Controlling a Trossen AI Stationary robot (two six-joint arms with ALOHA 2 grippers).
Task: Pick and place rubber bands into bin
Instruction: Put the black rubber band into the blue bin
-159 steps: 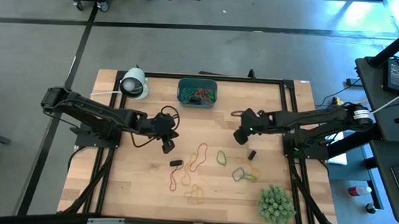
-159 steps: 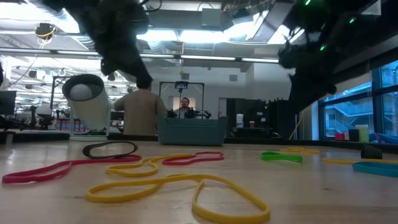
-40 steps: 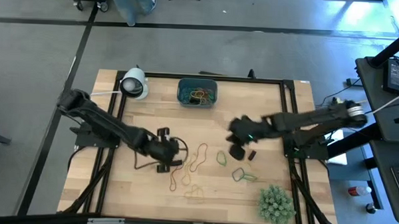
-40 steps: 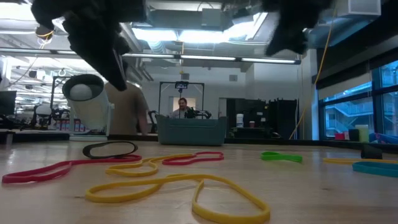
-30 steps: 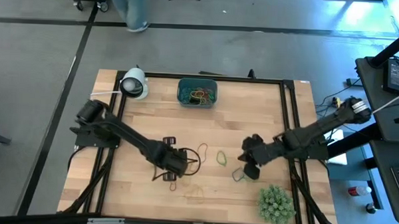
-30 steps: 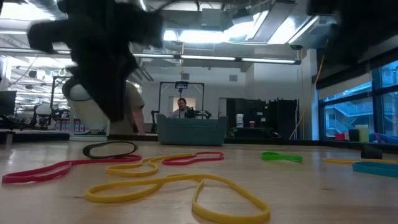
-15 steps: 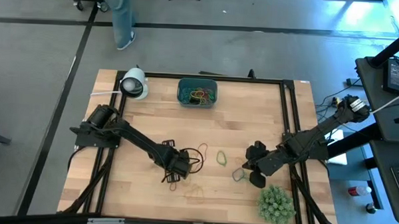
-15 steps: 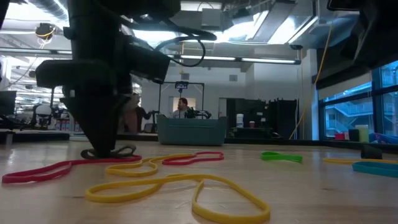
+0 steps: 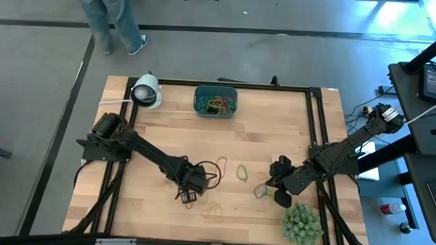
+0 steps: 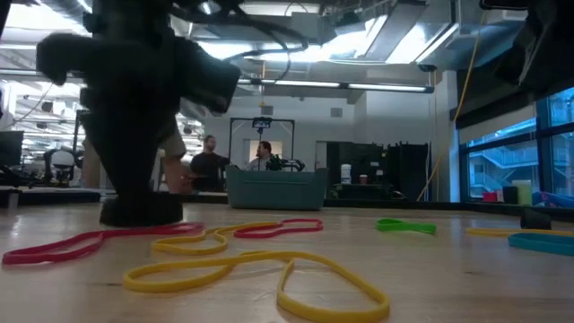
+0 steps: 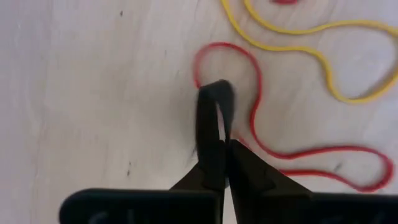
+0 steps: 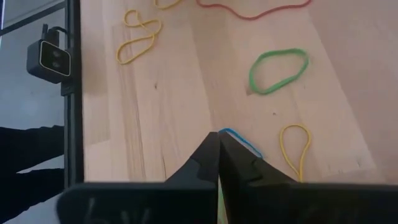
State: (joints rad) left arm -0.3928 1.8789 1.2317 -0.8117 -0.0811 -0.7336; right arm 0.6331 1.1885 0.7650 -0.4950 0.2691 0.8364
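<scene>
Your left end effector (image 9: 188,196) sits low near the wooden worktop's (image 9: 159,128) front edge, and the right end effector (image 9: 279,195) is beside the bushy green plant (image 9: 302,224); the small teal plastic bin (image 9: 216,102) stands at the back edge. At your left wrist, fingertips (image 11: 214,99) are pinched on a dark rubber band (image 11: 222,94) over a red rubber band (image 11: 261,134). At your right wrist, the fingers are closed, held well above a blue rubber band (image 12: 241,142).

Two matte blk jointed arms, slim tapered blk jaws, looped cable.
</scene>
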